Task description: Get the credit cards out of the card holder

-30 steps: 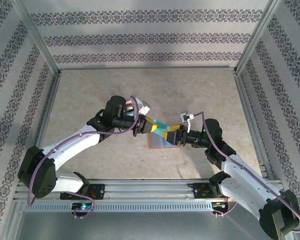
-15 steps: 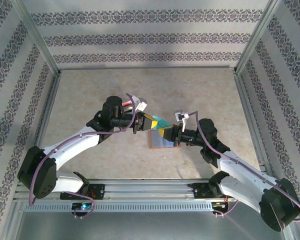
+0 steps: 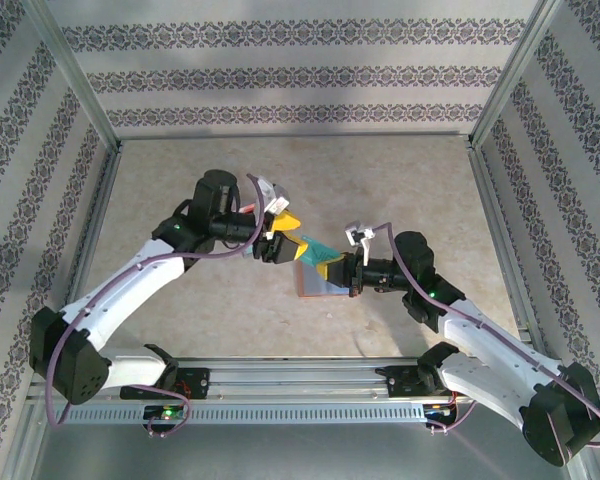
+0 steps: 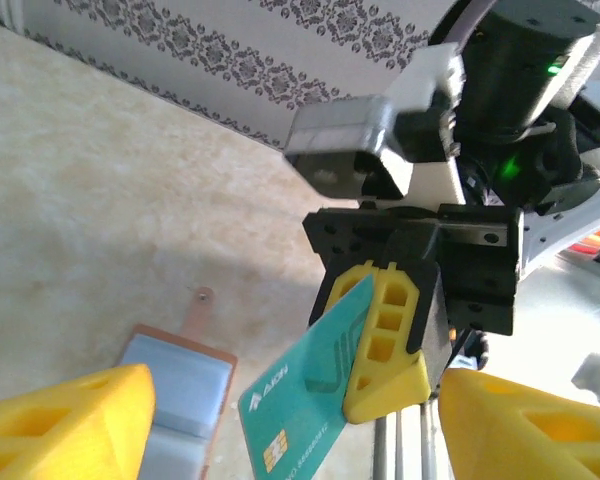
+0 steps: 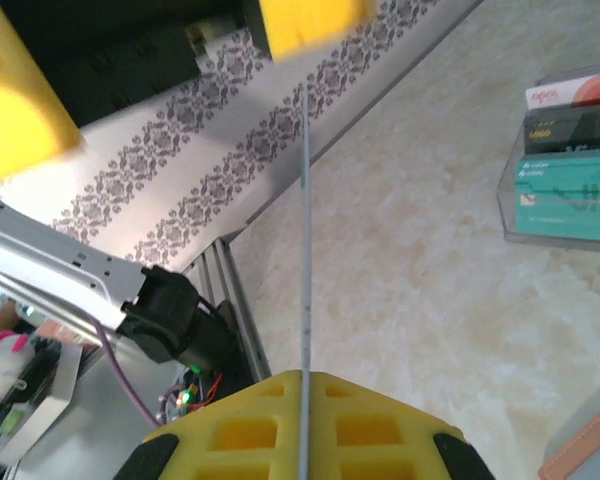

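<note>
A teal credit card hangs in the air, pinched at one end by my right gripper, which is shut on it. In the right wrist view that card shows edge-on between the yellow fingers. My left gripper stands open just left of the card, its yellow fingers on either side of the free end without touching it. The card holder, reddish-brown with grey-blue lining, lies open on the table below the card.
A stack of red, dark and teal cards lies on the table at the right edge of the right wrist view. Metal frame rails run along the near edge, and patterned walls close in the other sides.
My right gripper has shut on the teal card. The left gripper, which held that card, has opened and drawn back up and to the left.
</note>
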Robot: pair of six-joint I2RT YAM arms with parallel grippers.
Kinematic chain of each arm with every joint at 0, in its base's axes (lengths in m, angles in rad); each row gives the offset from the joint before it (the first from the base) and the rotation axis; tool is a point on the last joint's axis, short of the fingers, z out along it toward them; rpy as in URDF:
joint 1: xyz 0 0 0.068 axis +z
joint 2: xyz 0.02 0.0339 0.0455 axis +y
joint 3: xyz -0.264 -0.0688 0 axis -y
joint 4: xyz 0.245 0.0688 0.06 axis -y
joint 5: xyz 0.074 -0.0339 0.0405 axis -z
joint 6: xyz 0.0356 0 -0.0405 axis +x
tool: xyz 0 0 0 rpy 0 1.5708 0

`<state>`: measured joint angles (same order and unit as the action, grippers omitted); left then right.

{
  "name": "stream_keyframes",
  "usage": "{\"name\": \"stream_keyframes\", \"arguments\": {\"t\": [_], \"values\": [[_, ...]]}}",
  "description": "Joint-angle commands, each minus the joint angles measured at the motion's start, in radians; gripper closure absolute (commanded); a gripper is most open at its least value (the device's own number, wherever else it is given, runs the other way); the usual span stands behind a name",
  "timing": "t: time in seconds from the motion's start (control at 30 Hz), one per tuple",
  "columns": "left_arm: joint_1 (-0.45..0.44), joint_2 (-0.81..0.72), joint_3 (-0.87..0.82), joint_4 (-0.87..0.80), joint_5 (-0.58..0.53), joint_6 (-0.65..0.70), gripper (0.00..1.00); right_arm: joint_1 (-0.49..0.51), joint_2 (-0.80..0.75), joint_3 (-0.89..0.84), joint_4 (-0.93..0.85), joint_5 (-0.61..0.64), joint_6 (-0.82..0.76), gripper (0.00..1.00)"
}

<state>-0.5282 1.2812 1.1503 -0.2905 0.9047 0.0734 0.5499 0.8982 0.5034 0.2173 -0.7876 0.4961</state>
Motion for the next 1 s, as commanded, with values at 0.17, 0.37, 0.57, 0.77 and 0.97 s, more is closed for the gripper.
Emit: {"name": "stream_keyframes", "arguments": {"t": [0.17, 0.37, 0.57, 0.77, 0.97], "values": [[0.001, 0.089, 0.246, -0.589, -0.028, 0.454, 0.24, 0.061, 0.039, 0.112, -0.204, -0.094, -0.16, 0.99], [-0.015, 0.144, 0.306, -0.675, -0.018, 0.528, 0.24, 0.097, 0.078, 0.151, -0.263, -0.095, -0.205, 0.98], [-0.042, 0.21, 0.342, -0.748, -0.004, 0.582, 0.26, 0.127, 0.117, 0.187, -0.307, -0.083, -0.241, 0.98], [-0.047, 0.269, 0.36, -0.807, 0.024, 0.63, 0.3, 0.136, 0.124, 0.205, -0.327, -0.081, -0.254, 0.98], [-0.058, 0.307, 0.368, -0.832, 0.046, 0.655, 0.44, 0.14, 0.125, 0.205, -0.33, -0.078, -0.255, 0.98]]}}
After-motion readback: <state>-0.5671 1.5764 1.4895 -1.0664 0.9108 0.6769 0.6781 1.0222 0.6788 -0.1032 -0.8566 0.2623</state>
